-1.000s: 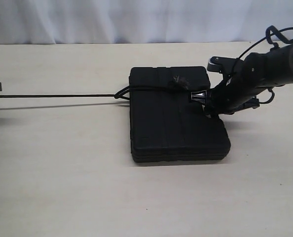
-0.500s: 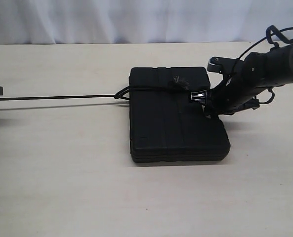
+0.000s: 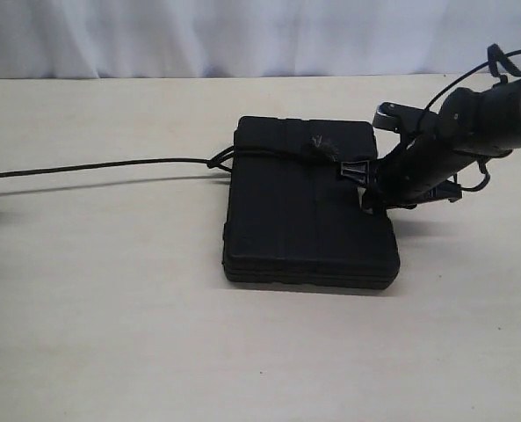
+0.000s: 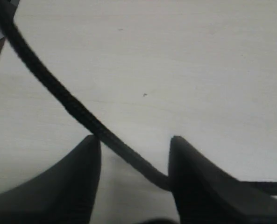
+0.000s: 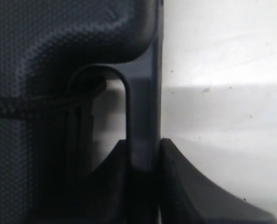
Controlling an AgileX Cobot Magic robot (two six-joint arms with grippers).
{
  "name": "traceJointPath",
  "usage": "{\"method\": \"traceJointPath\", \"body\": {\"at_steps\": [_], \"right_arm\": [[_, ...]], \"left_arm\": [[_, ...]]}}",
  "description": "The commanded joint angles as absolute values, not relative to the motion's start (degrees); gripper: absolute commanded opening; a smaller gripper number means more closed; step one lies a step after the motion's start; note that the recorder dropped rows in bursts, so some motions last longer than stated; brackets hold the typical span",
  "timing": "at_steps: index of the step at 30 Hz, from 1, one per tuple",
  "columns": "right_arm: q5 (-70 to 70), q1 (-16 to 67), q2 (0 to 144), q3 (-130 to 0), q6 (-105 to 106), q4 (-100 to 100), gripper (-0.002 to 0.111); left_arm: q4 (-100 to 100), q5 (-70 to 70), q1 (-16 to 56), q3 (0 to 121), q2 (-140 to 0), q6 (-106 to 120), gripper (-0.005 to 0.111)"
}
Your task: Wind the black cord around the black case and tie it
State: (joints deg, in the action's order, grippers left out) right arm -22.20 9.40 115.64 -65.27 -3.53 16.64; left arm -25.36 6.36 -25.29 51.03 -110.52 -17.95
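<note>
Lying flat on the table [image 3: 111,334], the black case [image 3: 308,224] carries the black cord [image 3: 155,161] across its lid, apparently wrapped and cinched, while the right gripper [image 5: 143,148] clamps its handle bar, the left gripper [image 4: 134,140] stands parted around the loose tail, and a securing knot cannot be confirmed.

Stock as I am seeing it from the room:

- One black case [image 3: 308,220] is lying on one pale table [image 3: 111,334].
- One black cord [image 3: 111,165] is trailing away from the case, bearing one frayed greyish knot [image 3: 320,143].
- One gripper is showing, the right gripper [image 5: 143,144], presenting two black fingers [image 4: 77,177].
- One white curtain [image 3: 242,35] is hanging behind.
</note>
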Motion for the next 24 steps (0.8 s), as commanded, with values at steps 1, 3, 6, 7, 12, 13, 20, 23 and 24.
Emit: {"method": "traceJointPath", "body": {"at_steps": [1, 3, 6, 7, 12, 13, 20, 23, 24], "right_arm": [[-21.9, 10.7, 115.5, -65.0, 2.7, 24.0, 0.004], [-20.4, 12.0, 115.5, -65.0, 2.8, 24.9, 0.004], [-19.1, 13.4, 115.5, -65.0, 3.0, 24.9, 0.004], [-18.6, 13.6, 115.5, -65.1, 3.0, 24.9, 0.004], [-17.8, 14.8, 115.5, -66.0, 3.0, 26.5, 0.008], [-18.1, 14.8, 115.5, -66.0, 3.0, 27.2, 0.011], [-32.3, 12.0, 109.2, -68.0, 3.9, 18.7, 0.056], [-40.4, 10.0, 103.1, -68.4, 3.9, 10.9, 0.052], [-43.4, 10.0, 101.4, -68.4, 3.8, 6.2, 0.042]], "left_arm": [[-24.7, 4.7, -25.3, 51.8, -106.5, -18.3, 0.057], [-24.7, 4.1, -25.2, 51.8, -103.0, -18.3, 0.06], [-24.7, 3.6, -25.2, 51.8, -99.1, -18.3, 0.06], [-24.7, 3.6, -25.2, 51.8, -97.9, -18.4, 0.059], [-25.2, 2.1, -19.1, 51.8, -92.6, -21.9, 0.046], [-25.8, 2.1, -17.7, 51.8, -92.3, -21.3, 0.039], [-33.2, -9.3, 3.0, 57.6, -89.9, -21.3, 0.0], [-29.9, -30.4, 11.8, 66.4, -89.8, -18.9, 0.0], [-27.0, -36.8, 14.4, 68.8, -89.8, -14.8, 0.0]]}}
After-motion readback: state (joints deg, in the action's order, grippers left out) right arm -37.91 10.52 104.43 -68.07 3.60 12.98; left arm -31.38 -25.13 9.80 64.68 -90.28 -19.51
